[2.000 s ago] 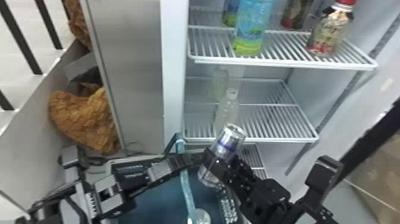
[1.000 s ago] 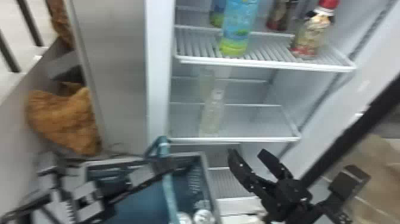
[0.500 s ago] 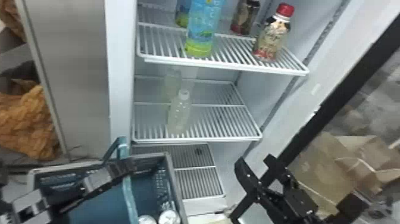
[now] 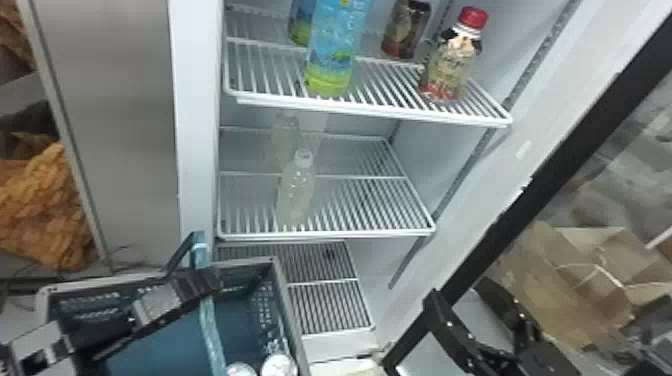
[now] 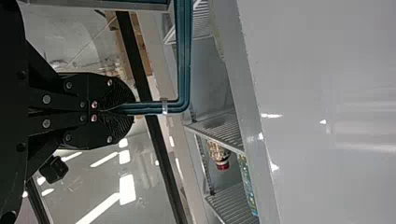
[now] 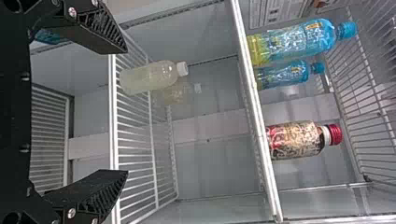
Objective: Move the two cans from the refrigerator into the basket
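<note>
I find my left gripper (image 4: 200,282) clenched on the upright teal handle (image 4: 212,332) of the basket (image 4: 291,312). My right gripper (image 4: 456,292) is released, its fingers spread with nothing between them, near the black door frame (image 4: 505,215). Both cans (image 4: 279,366) lie inside the basket, side by side. On the refrigerator's middle shelf (image 4: 375,232) I note a pale bottle (image 4: 296,192), upright; a red-capped bottle (image 4: 450,62) stands one shelf above.
</note>
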Available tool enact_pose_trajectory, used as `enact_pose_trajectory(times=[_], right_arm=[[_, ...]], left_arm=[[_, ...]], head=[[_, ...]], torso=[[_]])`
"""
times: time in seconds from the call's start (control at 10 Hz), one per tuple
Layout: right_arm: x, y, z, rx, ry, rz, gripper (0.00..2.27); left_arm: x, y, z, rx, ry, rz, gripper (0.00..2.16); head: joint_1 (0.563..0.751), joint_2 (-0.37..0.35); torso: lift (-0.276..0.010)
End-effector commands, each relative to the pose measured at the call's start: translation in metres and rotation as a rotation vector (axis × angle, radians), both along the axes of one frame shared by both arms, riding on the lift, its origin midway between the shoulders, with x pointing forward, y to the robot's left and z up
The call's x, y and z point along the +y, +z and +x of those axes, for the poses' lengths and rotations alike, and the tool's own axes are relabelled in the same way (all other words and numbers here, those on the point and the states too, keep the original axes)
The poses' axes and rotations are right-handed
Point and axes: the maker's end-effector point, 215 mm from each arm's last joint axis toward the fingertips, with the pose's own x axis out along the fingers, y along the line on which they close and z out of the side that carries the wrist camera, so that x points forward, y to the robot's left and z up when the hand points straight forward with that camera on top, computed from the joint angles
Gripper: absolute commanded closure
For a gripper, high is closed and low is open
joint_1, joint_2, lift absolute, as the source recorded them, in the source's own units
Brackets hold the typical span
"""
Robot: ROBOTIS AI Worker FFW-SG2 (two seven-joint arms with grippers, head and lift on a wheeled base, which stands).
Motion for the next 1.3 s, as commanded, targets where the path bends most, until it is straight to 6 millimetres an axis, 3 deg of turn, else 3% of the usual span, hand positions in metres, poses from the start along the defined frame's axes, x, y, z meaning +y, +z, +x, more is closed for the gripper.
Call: enact_pose_trajectory(times=[0.0,0.4,1.2], right_arm=[[-0.006,0.002,-0.009,0.002,-0.017,-0.007,0.13],[-0.017,0.008,-0.025,-0.006,-0.017,-0.045,0.14],[-0.014,0.004,-0.019,-0.017,-0.013,-0.026,0.16]], left_arm=[[0.001,0.000,-0.001,0.001,0.001,0.001,1.21],[0.004,-0.001,-0.003,-0.003,0.006,0.016,1.21],[0.007,-0.001,-0.004,-0.002,0.019,0.016,1.21]], head=[[0.695,-0.350],[0.695,-0.350],[0.695,-0.350]], torso=[[-0.219],[-0.219],[-0.219]])
